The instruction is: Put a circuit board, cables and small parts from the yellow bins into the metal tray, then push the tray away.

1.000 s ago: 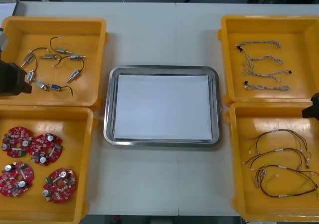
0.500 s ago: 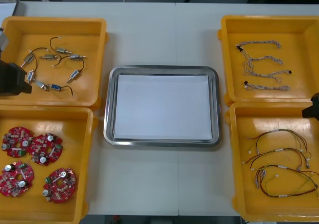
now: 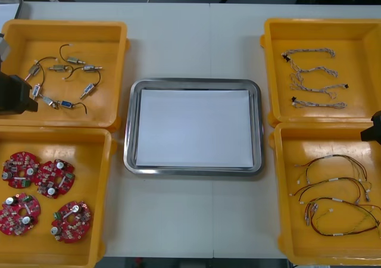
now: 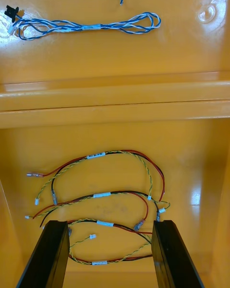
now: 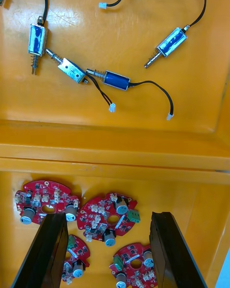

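Hovering with fingers spread, my left gripper point(image 5: 108, 218) hangs over round red circuit boards point(image 5: 45, 202); small metal parts point(image 5: 72, 70) lie in the bin beyond. My right gripper point(image 4: 110, 225), equally apart, frames red and yellow cables point(image 4: 103, 194), with a twisted blue and white cable point(image 4: 86, 27) farther off. The overhead camera adds the metal tray point(image 3: 193, 83), white inside, between the yellow bins point(image 3: 65, 25).

Bright even overhead light, soft glare on yellow bin point(image 4: 196, 199).
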You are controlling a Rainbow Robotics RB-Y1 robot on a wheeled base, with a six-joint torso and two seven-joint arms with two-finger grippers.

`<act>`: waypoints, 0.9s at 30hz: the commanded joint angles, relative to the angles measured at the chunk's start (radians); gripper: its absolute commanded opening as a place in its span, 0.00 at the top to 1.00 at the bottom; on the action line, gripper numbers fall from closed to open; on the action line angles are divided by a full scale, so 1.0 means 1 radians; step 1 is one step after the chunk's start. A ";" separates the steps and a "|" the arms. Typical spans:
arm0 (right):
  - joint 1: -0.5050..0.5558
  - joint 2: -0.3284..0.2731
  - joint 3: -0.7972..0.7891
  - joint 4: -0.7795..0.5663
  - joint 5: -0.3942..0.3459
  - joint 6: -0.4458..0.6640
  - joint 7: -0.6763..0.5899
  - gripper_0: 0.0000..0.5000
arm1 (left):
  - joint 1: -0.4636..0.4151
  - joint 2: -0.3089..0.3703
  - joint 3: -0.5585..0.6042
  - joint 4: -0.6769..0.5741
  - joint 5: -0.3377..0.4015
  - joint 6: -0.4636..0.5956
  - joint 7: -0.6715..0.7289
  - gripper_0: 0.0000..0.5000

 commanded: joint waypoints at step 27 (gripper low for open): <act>-0.023 -0.037 0.009 -0.021 -0.008 0.004 -0.024 0.00 | -0.033 -0.012 0.027 -0.030 -0.011 0.008 -0.099 0.00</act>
